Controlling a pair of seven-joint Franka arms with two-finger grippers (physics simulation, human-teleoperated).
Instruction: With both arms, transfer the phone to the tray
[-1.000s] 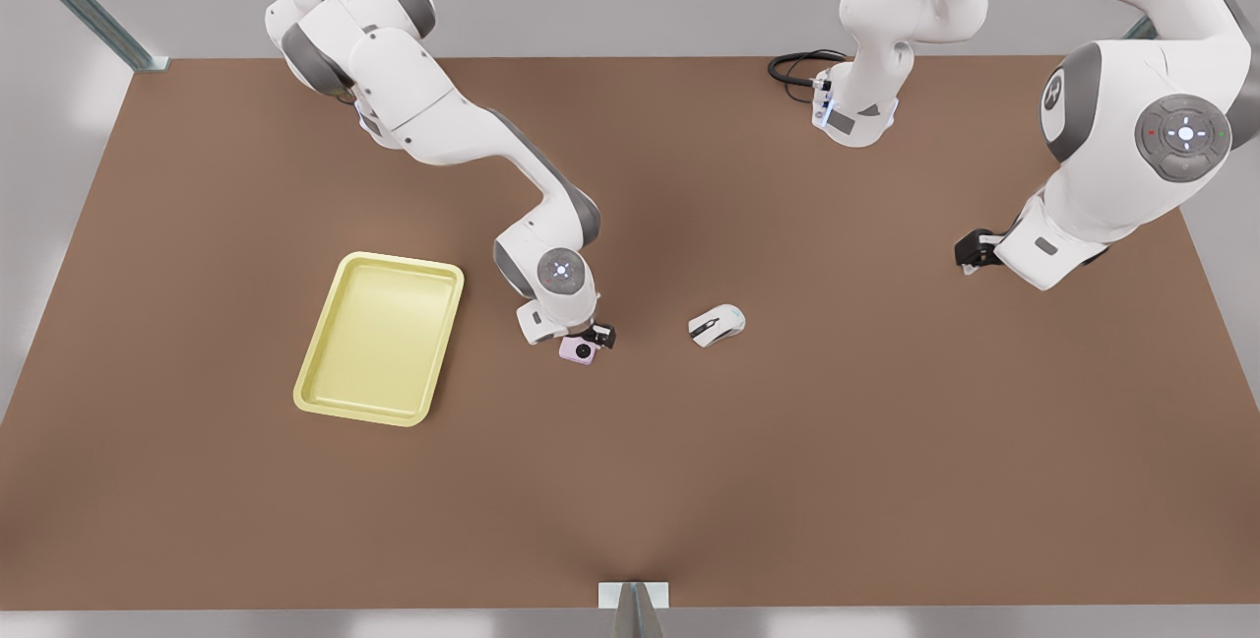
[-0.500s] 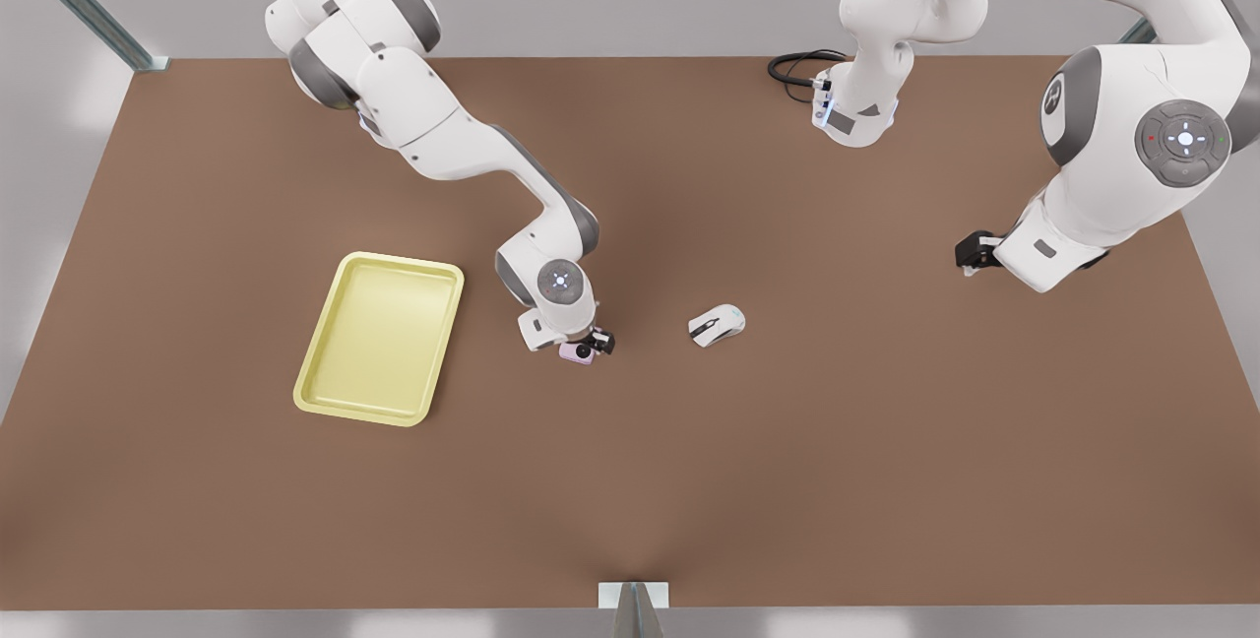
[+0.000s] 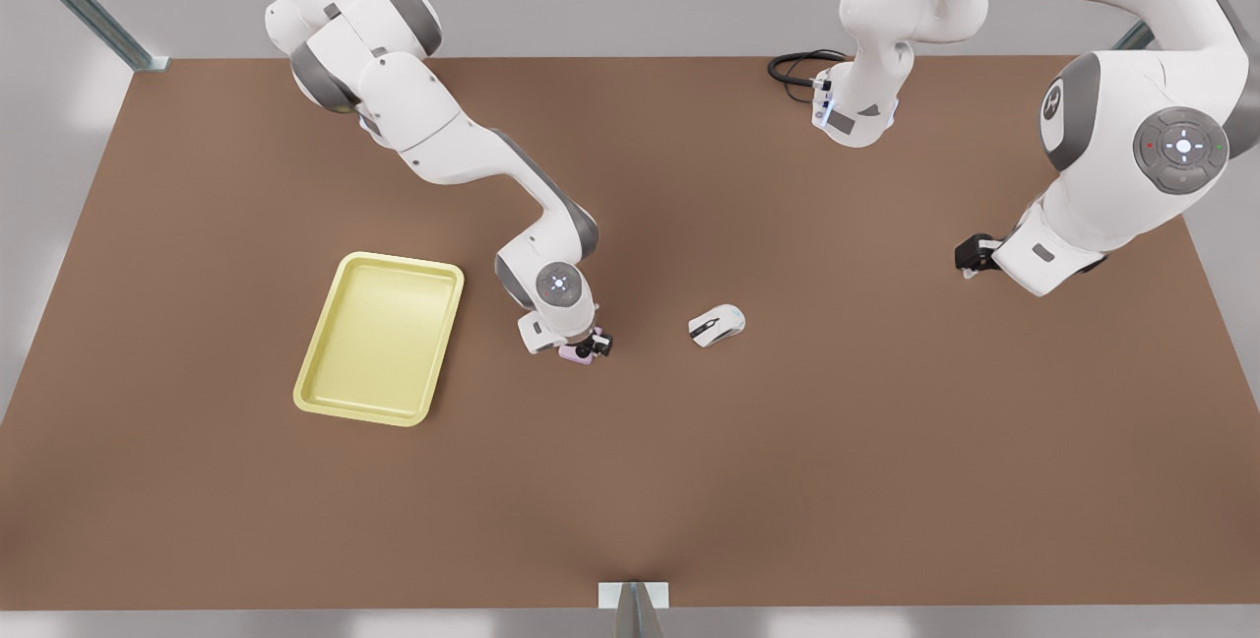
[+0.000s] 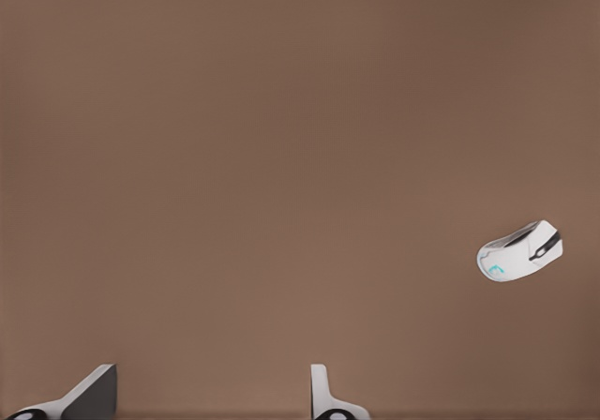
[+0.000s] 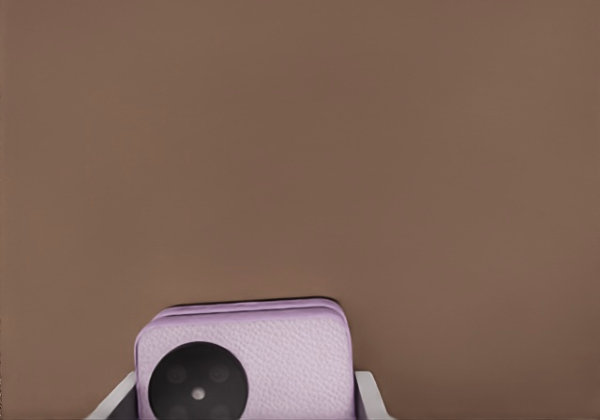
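Right wrist view, right gripper (image 5: 246, 397) fingers (image 5: 367, 394) astride the phone (image 5: 267, 354) on the desk (image 3: 787, 441), well clear of the tray (image 3: 335, 402), left gripper (image 3: 970, 254) waiting, fingers spread.

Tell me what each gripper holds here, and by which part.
The right gripper has a finger on each side edge of the phone; a firm hold cannot be told. The left gripper is open, holding nothing.

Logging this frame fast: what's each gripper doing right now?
Right gripper: fingers on either side of the phone; grip cannot be told.
Left gripper: open, holding nothing, waiting at the front view's right.
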